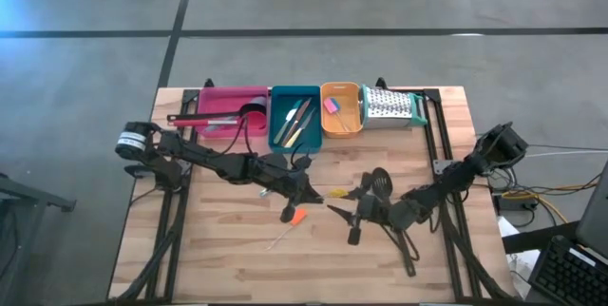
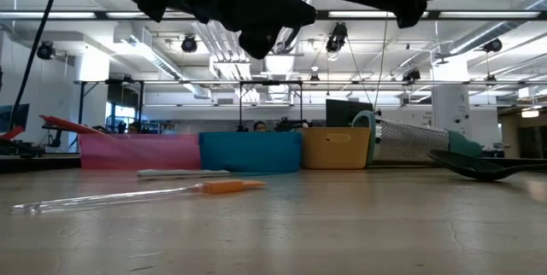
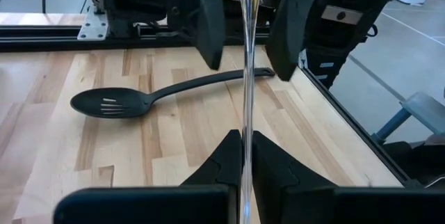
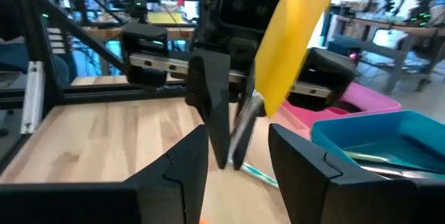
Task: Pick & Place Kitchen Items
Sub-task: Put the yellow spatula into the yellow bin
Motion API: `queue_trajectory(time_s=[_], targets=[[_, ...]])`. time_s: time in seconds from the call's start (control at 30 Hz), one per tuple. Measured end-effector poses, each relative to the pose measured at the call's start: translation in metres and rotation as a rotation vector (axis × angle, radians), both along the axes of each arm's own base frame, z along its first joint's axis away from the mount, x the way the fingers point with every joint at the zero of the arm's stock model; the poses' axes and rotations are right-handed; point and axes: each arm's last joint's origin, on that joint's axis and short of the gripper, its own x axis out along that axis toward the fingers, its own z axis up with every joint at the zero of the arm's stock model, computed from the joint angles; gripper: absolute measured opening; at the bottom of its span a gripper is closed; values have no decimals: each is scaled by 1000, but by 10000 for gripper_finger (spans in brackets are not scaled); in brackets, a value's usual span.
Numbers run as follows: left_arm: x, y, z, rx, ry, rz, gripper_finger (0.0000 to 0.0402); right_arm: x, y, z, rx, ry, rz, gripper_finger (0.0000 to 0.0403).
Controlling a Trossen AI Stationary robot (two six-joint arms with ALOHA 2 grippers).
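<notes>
My left gripper (image 1: 312, 192) is shut on a small clear-handled spatula (image 3: 247, 78) with a yellow head (image 1: 335, 193), above the middle of the table. My right gripper (image 1: 344, 205) is open and faces it. Its fingers (image 3: 208, 15) stand on either side of the yellow head (image 4: 292, 36); I cannot tell whether they touch it. A second clear-handled spatula with an orange head (image 1: 290, 220) lies flat on the table below, and also shows in the low view (image 2: 226, 186). A black slotted spoon (image 1: 378, 184) lies on the table by the right arm. My left gripper pinches the spatula's clear handle (image 3: 247, 130) between its two fingers. The handle lies along the fingers and sticks out forward past their tips. The fingers come from the table's left. The spatula is lifted clear of the table, its yellow head end toward the right gripper.
Along the far edge stand a pink tray (image 1: 220, 97) with a black ladle and a red spoon, a teal tray (image 1: 277, 116) with thin knives, an orange tray (image 1: 344, 125) with a pink piece, and a metal grater (image 1: 391, 106). Bare wood lies toward the near edge.
</notes>
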Motion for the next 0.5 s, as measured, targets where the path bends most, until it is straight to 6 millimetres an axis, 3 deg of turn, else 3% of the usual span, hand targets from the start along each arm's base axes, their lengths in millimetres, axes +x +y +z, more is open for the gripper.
queue_trajectory(time_s=[0.5], targets=[[1,-2,3,17,-16,-10,16,13,-20,2,46,-25,21,129]])
